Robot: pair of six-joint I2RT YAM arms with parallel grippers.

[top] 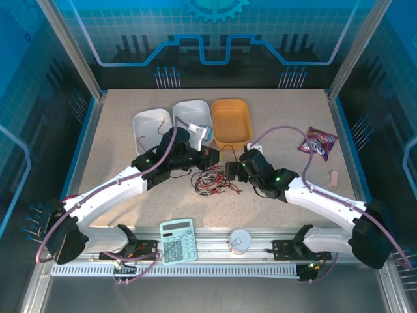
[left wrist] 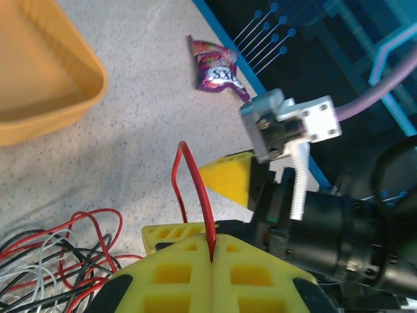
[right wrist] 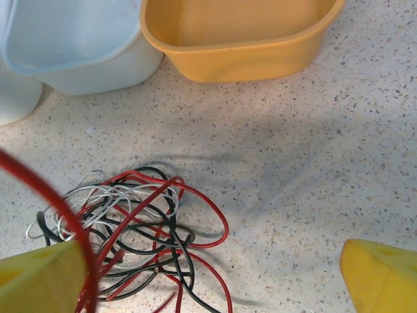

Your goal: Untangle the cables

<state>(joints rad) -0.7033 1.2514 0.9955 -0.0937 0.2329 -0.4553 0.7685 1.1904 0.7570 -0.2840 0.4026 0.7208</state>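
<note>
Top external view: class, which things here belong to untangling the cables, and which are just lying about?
Belong to the job:
cables
red cable, pinched in the left gripper
right gripper, open above the tangle

Just lying about:
orange tub
white tubs
calculator
snack packet

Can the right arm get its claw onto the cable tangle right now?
Probably yes: the right claw is open close to the cables, with nothing between them but a red strand by one finger.
</note>
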